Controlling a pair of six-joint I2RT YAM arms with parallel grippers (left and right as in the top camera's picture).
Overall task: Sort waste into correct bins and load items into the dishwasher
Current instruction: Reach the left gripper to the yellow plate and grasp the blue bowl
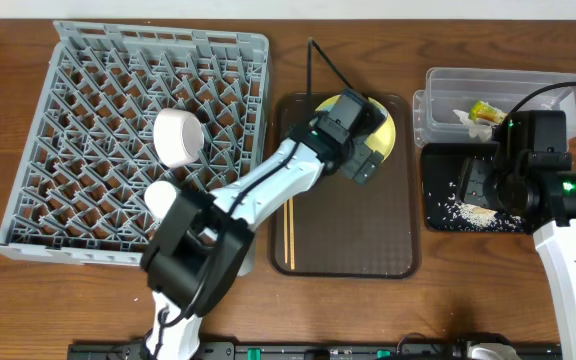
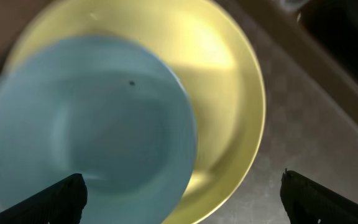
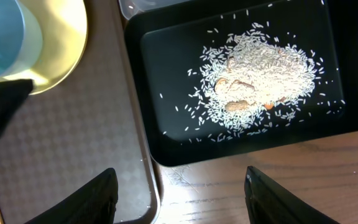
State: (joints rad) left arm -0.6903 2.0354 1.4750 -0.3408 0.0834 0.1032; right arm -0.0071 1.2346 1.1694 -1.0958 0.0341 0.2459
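We're hovering the left gripper (image 2: 180, 183) over the light blue bowl (image 2: 92, 124), which is sitting on the yellow plate (image 2: 229, 81) at top centre of the overhead view, on the brown tray (image 1: 358, 240). Jaws are spread wide, one finger at each lower corner of the left wrist view, gripping nothing.

Waste looks sorted: rice scraps (image 3: 260, 68) are lying in the black tray (image 3: 134, 81) at right, and the wrapper (image 1: 485, 110) is in the clear tub (image 1: 528, 80) at upper right. So we're judging the step in hand as dish loading, w/ the bowl as the pick. The pinkish-white bowl (image 1: 180, 137) and small white cup (image 1: 158, 195) are sitting in the grey rack (image 1: 78, 120) at left. Chopsticks (image 1: 289, 235) are lying on the brown tray, lower centre.

The right gripper (image 3: 179, 180) is hanging over the black tray, only part open & empty.

Next move, IMO: drop the left claw so one finger goes inside the bowl rim & one outside, pinch the wall, lift w/o dragging the plate, then carry left to a free rack slot.
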